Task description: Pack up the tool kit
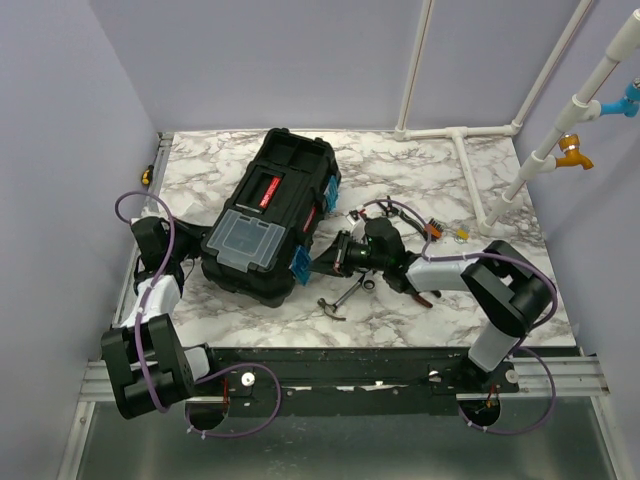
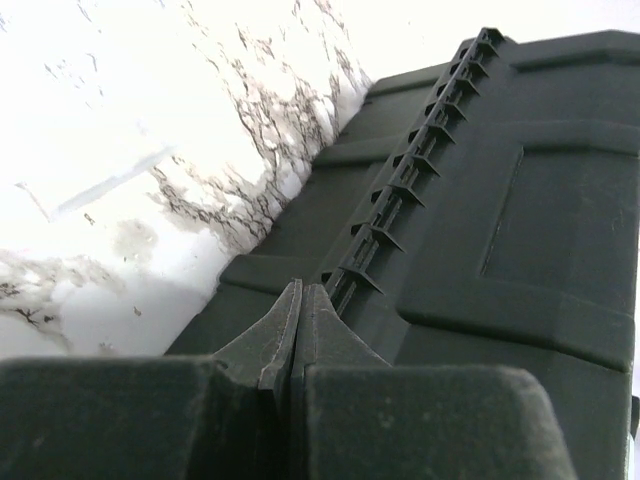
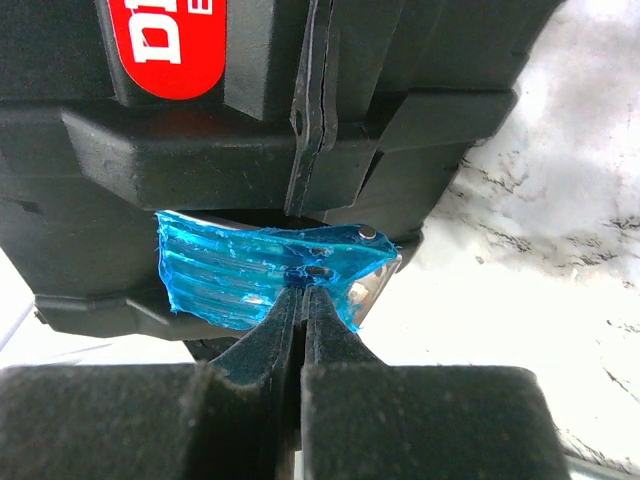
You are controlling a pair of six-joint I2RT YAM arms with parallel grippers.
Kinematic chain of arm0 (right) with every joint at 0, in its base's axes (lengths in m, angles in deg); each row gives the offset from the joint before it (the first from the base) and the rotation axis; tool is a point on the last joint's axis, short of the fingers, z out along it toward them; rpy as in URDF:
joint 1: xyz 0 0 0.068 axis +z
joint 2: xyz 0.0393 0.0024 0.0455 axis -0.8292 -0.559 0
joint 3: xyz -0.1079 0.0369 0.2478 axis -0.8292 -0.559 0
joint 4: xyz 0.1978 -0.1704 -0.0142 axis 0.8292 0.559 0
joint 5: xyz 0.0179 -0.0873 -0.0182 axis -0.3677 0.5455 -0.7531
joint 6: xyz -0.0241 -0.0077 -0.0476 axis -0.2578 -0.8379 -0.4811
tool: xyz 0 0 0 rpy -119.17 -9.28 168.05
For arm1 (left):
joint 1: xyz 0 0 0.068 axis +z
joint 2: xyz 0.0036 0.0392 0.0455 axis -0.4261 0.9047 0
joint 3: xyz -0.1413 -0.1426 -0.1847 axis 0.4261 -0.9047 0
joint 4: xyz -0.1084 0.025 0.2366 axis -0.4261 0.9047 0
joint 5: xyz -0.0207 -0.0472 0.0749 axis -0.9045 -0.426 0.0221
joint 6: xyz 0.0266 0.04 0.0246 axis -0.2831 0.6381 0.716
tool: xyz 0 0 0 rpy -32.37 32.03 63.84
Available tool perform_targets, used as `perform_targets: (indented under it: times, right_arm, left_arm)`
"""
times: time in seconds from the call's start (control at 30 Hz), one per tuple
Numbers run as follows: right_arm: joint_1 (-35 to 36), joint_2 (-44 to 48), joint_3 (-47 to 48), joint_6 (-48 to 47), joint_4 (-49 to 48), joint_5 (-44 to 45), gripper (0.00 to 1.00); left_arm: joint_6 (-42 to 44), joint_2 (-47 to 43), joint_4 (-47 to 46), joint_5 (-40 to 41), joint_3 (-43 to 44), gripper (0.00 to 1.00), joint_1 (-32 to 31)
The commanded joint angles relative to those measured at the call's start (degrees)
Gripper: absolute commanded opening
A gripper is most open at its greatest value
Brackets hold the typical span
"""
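Note:
The tool kit's black toolbox (image 1: 270,215) lies lid-shut and slanted on the marble table, its red label (image 1: 265,190) and clear-lidded compartment (image 1: 245,240) facing up. My left gripper (image 1: 197,250) is shut, its tips (image 2: 300,292) against the box's ribbed left side (image 2: 500,200). At the box's right front, my right gripper (image 1: 314,264) is also shut. Its tips (image 3: 305,292) touch a metal latch under blue film (image 3: 265,280), below the red label (image 3: 165,45). A hammer (image 1: 340,298) and red-handled pliers (image 1: 422,296) lie on the table beside the right arm.
More small tools and bits (image 1: 435,230) lie right of the box, partly hidden by the right arm. White pipes (image 1: 470,165) run across the back right corner, with a yellow valve (image 1: 575,152) beyond the table edge. Lilac walls close in the left and back sides.

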Motion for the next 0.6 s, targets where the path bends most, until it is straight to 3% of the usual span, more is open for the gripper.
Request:
perform_targets:
  times: [0.0, 0.57]
  right_arm:
    - [2.70, -6.56, 5.55, -0.28, -0.87, 7.41, 0.01]
    - [2.70, -11.41, 10.72, 0.21, -1.13, 7.64, 0.01]
  left_arm:
    - [2.00, 2.90, 8.66, -9.78, -7.47, 0.00, -7.22]
    - [-2.78, 3.27, 4.82, -7.59, -8.65, 0.00, -14.36]
